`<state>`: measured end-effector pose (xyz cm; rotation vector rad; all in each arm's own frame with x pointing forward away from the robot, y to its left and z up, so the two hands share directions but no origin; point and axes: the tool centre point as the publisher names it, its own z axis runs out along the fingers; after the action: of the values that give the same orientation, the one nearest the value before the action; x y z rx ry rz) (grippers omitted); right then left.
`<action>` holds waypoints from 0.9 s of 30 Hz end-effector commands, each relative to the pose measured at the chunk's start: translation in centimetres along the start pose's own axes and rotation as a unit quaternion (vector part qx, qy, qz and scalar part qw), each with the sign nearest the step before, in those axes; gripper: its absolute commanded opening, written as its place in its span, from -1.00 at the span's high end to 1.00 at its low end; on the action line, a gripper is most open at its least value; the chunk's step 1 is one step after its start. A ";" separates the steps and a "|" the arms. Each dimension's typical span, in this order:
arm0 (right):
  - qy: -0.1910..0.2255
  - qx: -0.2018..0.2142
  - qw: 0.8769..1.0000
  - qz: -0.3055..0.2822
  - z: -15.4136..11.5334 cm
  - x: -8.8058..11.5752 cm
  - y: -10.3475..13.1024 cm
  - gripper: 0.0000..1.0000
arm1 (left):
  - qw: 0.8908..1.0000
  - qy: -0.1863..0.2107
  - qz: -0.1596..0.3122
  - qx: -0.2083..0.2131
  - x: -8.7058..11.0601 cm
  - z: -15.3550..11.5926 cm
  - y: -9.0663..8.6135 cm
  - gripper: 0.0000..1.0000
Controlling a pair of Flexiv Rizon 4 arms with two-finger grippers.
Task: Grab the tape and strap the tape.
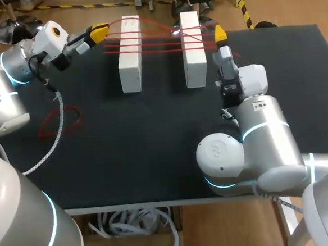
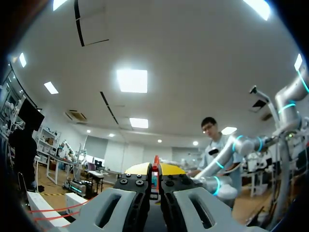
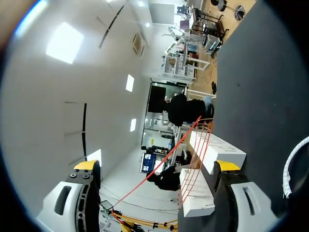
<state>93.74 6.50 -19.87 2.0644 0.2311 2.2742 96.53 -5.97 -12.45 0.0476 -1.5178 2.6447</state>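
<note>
Left gripper (image 1: 97,33) clenched on tape (image 1: 161,42); right gripper (image 1: 220,34) released.

Tape runs as several red strands across two upright white blocks at 12 o'clock on the desk (image 1: 155,152): the left block (image 1: 131,69) and the right block (image 1: 194,67). The strands fan from the left gripper at 10 o'clock, over both block tops, toward the right gripper at 1 o'clock. In the left wrist view the yellow tips are pressed together with a red strip pinched between them. In the right wrist view the fingers stand wide apart, with one red strand crossing the gap and touching neither finger; the wrapped blocks are just ahead of it. A loose red loop (image 1: 60,122) lies flat on the desk at 9 o'clock, well apart from the blocks, under the left arm.
</note>
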 end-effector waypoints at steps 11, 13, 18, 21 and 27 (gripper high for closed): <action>-0.043 -0.032 0.991 0.123 0.1 0.1 0.1 -1.00 | 1.000 -0.002 0.000 -0.001 0.1 0.1 -0.1 1.00; -0.050 -0.039 0.987 0.145 0.1 0.2 0.2 -1.00 | 1.000 -0.002 0.000 -0.001 0.1 0.1 -0.1 1.00; -0.064 -0.052 0.979 0.185 -0.1 0.4 0.4 -1.00 | 1.000 -0.002 0.000 -0.001 0.1 0.1 -0.1 1.00; -0.073 -0.060 0.975 0.202 -0.1 0.5 0.3 -1.00 | 1.000 -0.002 0.000 -0.001 0.1 0.1 -0.1 1.00; -0.074 -0.079 0.969 0.220 0.1 1.1 0.7 -1.00 | 1.000 -0.002 0.000 -0.001 0.1 0.1 -0.1 1.00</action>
<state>93.57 5.48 -19.25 2.3777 -0.3982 2.2847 96.52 -5.98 -12.45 0.0476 -1.5178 2.6446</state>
